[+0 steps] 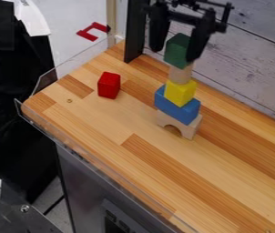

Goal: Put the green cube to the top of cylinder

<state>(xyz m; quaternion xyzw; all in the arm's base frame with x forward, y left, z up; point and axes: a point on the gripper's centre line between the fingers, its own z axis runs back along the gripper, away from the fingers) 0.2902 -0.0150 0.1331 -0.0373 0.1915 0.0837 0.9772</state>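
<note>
One green cube point(176, 51) up on the wooden cylinder point(180, 73), top of the stack, nearer the wall-side edge of the counter point(225, 175). Sits right between the fingers of the black gripper point(175, 54), pretty clearly open.

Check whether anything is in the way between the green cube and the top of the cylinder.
Nothing visible is: the green cube sits directly above the natural-wood cylinder, no other block between them. The red block stands well off to the side of the tower.
</note>
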